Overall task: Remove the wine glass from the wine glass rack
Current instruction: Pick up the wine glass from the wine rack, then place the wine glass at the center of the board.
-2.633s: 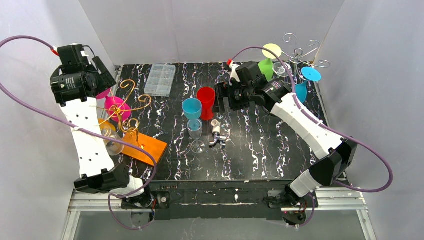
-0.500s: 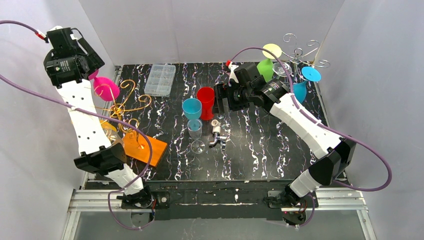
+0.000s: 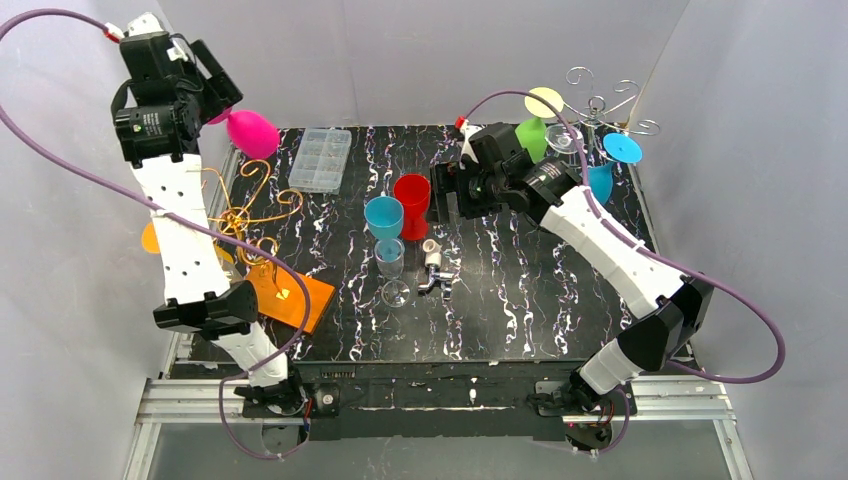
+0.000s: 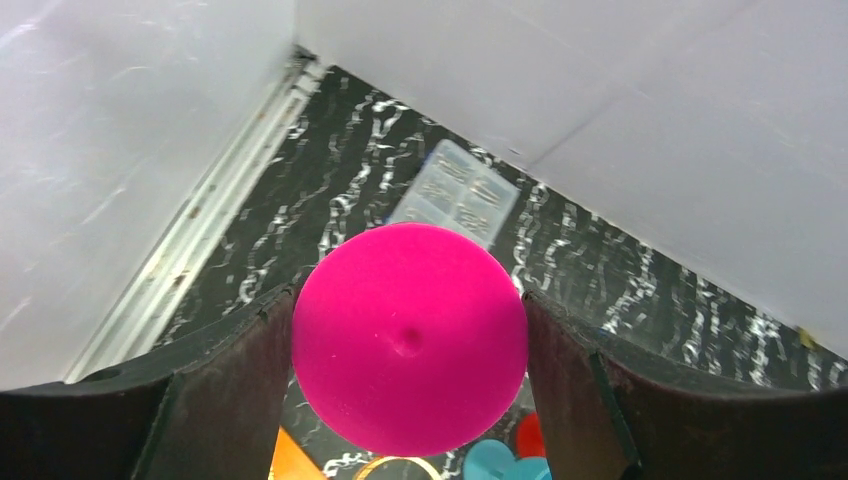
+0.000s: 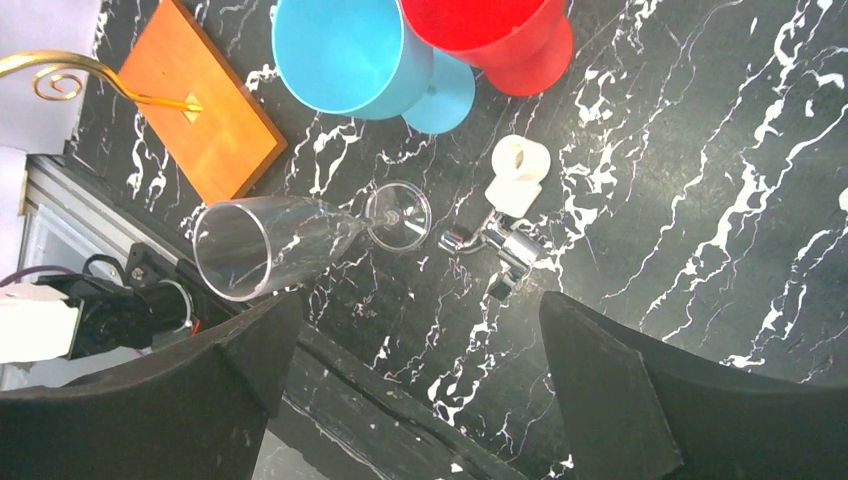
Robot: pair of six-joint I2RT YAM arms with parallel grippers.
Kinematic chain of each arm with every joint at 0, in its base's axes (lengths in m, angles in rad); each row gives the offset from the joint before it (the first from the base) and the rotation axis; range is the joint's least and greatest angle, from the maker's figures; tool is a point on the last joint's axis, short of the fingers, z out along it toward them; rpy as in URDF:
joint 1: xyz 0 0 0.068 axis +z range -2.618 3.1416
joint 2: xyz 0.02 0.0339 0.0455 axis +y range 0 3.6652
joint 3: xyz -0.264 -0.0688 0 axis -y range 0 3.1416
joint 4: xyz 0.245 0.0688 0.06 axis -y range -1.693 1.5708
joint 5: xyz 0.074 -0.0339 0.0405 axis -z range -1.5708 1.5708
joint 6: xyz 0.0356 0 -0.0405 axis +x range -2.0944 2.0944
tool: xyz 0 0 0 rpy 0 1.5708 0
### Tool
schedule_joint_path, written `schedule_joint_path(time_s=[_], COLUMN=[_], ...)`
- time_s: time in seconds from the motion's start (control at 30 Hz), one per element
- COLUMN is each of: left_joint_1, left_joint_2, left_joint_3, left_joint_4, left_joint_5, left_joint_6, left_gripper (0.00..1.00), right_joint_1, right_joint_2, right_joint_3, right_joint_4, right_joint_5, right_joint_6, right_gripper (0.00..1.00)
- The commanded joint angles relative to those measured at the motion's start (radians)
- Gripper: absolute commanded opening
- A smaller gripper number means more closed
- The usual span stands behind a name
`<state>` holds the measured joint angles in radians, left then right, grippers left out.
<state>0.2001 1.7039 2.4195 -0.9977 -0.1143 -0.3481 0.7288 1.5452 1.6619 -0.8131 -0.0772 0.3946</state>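
Note:
My left gripper (image 3: pixel 215 100) is shut on the foot of a pink wine glass (image 3: pixel 252 133), raised high over the table's back left corner. In the left wrist view the pink wine glass (image 4: pixel 410 338) fills the space between both fingers (image 4: pixel 225 390), its round foot facing the camera. The gold wire wine glass rack (image 3: pixel 245 205) stands below on its orange base (image 3: pixel 295 295), apart from the glass. My right gripper (image 3: pixel 445 195) hangs open over the table's middle; in its wrist view the right gripper (image 5: pixel 415 310) holds nothing.
A clear box (image 3: pixel 321 158) lies at the back. A blue cup (image 3: pixel 383 216), red cup (image 3: pixel 411 196), clear glass (image 3: pixel 392 270) and metal fitting (image 3: pixel 435 268) sit mid-table. A silver rack (image 3: pixel 600 110) with green, yellow and blue glasses stands back right.
My left arm has lifted the pink glass off the gold rack, up and toward the back wall. The right arm has not moved.

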Motion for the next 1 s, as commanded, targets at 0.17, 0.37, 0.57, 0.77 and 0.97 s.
schedule_joint_path(time_s=[0.17,0.37,0.57,0.77,0.97], left_joint_1=[-0.108,-0.174,-0.234,-0.26,-0.26], left_joint_2=[0.001,-0.039,-0.115,-0.188,-0.233], left_joint_3=[0.078,0.05,-0.054,-0.141,-0.194], left_joint_4=[0.041,0.069,0.122,0.178,0.212], left_joint_5=[0.112,0.25,0.357,0.462,0.58], left_joint_6=[-0.081,-0.176,-0.293,-0.389,-0.479], left_gripper=[0.38,0.38,0.37,0.37,0.38], right_joint_1=[0.006,0.005,0.006,-0.004,-0.06], right_joint_2=[-0.069,-0.068,-0.094,-0.145,-0.2], right_joint_3=[0.095,0.147,0.147,0.066,-0.049], right_joint_4=[0.037,0.107,0.261,0.45,0.665], right_joint_5=[0.05,0.042,0.008,-0.041,-0.165], right_joint_6=[0.039,0.07,0.103,0.169,0.302], right_gripper=[0.98,0.98,0.98,0.98,0.98])
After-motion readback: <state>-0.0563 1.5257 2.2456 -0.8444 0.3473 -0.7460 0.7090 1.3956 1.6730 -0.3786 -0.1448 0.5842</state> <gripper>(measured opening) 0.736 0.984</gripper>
